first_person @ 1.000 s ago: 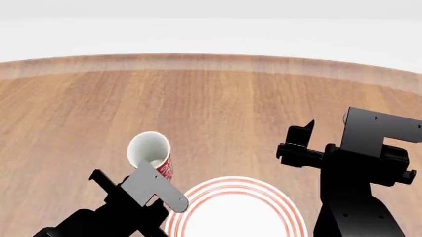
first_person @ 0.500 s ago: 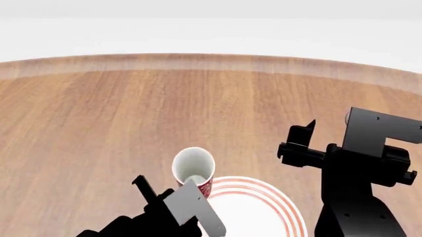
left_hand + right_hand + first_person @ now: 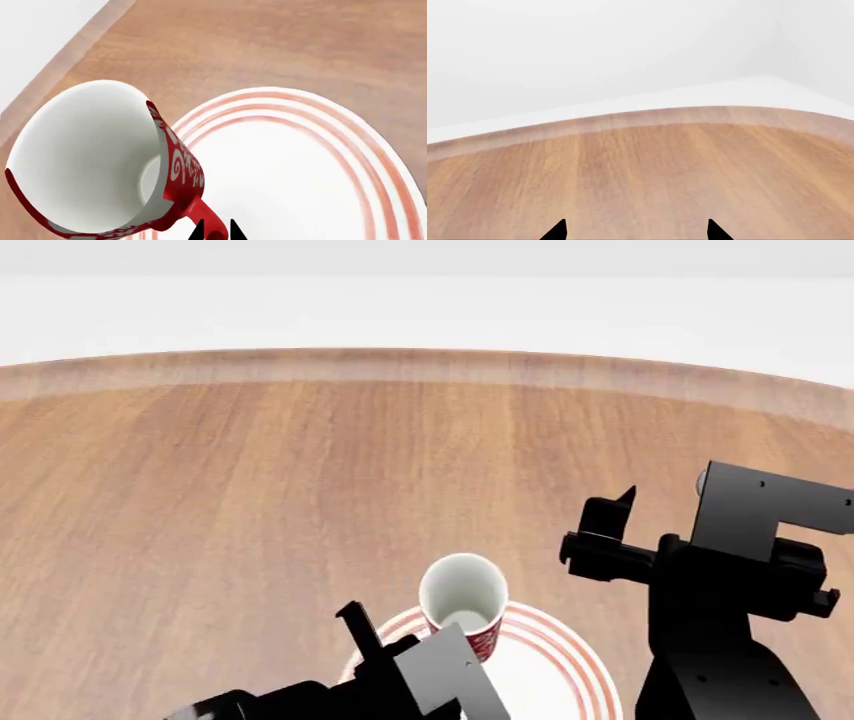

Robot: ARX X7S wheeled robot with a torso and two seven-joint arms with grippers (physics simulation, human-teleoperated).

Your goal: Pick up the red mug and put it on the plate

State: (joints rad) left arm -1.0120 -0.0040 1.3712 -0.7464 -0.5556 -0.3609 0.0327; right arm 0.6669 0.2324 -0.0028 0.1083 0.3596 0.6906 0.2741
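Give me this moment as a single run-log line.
left gripper: shut on red mug handle | mug: tilted, over plate rim | right gripper: open, idle above table | placement: not yet done

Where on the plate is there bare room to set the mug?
The plate's white centre, inside its red rings, is bare. The red mug, held by the left pincer, crowds the plate's far-left rim. The table beyond is bare.
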